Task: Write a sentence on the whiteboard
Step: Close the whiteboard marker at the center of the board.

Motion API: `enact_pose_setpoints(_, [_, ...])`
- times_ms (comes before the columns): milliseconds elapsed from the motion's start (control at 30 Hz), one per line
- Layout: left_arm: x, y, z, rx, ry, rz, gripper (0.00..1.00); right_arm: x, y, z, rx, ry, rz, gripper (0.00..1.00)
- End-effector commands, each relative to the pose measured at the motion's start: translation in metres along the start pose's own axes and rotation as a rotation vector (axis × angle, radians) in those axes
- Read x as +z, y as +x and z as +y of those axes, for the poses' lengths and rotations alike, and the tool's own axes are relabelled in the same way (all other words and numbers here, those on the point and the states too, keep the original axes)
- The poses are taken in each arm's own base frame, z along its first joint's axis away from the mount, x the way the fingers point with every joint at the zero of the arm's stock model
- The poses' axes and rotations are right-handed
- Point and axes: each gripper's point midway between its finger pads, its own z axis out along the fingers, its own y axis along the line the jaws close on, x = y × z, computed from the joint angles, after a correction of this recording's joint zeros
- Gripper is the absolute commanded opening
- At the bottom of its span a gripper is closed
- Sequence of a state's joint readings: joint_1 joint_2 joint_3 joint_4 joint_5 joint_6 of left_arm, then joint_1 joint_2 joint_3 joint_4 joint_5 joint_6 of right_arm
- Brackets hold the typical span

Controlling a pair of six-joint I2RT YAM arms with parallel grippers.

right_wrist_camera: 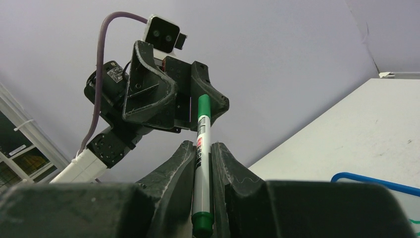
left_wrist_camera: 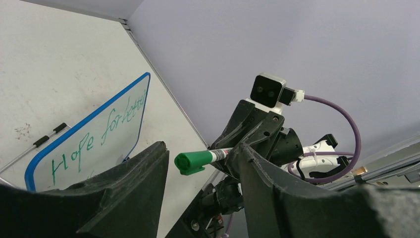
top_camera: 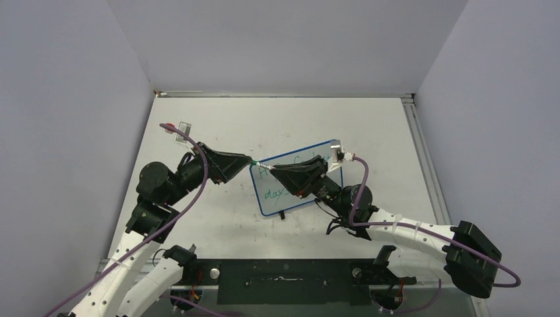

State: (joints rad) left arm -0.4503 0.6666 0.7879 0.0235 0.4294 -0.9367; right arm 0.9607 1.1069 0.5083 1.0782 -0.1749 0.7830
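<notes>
The whiteboard stands mid-table with its blue frame, and the sentence shows on it in green. In the left wrist view the whiteboard reads "Hope for better". My right gripper is shut on the barrel of a green-capped marker above the board. The marker points its capped end between the fingers of my left gripper, which stands open around the cap with a gap on both sides. From above, the left gripper meets the right gripper at the board's upper left corner.
Grey walls close the table on the left, back and right. A metal rail runs along the right edge. The whiteboard's black foot sticks out at its near edge. A purple cable loops beside the right arm.
</notes>
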Motion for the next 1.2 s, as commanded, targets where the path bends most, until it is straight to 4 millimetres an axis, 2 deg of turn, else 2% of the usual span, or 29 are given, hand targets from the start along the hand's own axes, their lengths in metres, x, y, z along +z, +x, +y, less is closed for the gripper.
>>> enact_pose_setpoints(0, [0.000, -0.015, -0.018, 0.028, 0.059, -0.058, 0.50, 0.005, -0.011, 0.023, 0.014, -0.106, -0.021, 0.05])
enact_pose_setpoints(300, [0.000, -0.011, -0.017, 0.010, 0.067, -0.044, 0.27, 0.006, -0.010, 0.020, 0.026, -0.101, -0.024, 0.05])
enact_pose_setpoints(467, [0.000, -0.003, -0.012, -0.012, 0.072, -0.022, 0.26, 0.008, -0.010, 0.018, 0.025, -0.097, -0.023, 0.05])
enact_pose_setpoints(633, [0.001, 0.001, -0.011, -0.024, 0.083, -0.002, 0.14, 0.010, -0.008, 0.015, 0.027, -0.091, -0.018, 0.05])
enact_pose_setpoints(733, [0.003, 0.004, -0.011, -0.035, 0.097, 0.009, 0.00, 0.010, -0.009, 0.015, 0.028, -0.087, -0.023, 0.05])
enact_pose_setpoints(1167, [0.004, 0.025, -0.010, -0.064, 0.136, 0.062, 0.00, 0.017, -0.009, 0.011, 0.077, -0.097, -0.060, 0.05])
